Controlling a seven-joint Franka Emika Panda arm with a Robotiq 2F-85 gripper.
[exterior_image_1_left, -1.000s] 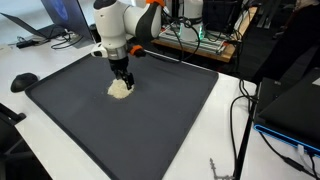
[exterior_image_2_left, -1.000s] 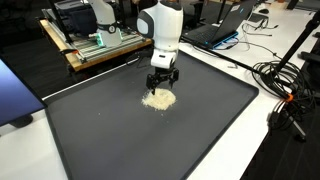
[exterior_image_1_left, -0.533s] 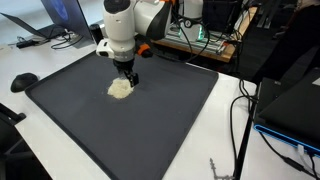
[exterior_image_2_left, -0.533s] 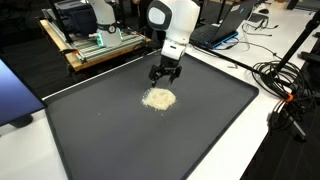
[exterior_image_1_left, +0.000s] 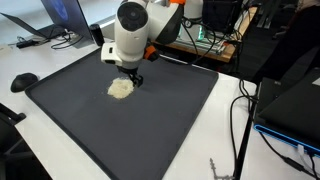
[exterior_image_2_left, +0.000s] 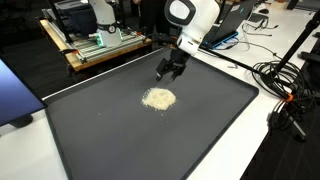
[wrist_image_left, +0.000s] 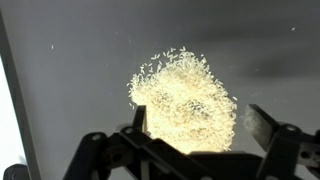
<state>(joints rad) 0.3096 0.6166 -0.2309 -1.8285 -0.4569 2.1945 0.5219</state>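
tool (exterior_image_2_left: 169, 69) risen off rice pile (exterior_image_2_left: 158, 98) | wide open | empty

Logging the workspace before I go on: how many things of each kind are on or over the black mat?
Pile of pale grains (strays uncounted): 1
Black mat: 1
Claw, open and empty, above the mat: 1
Total: 3
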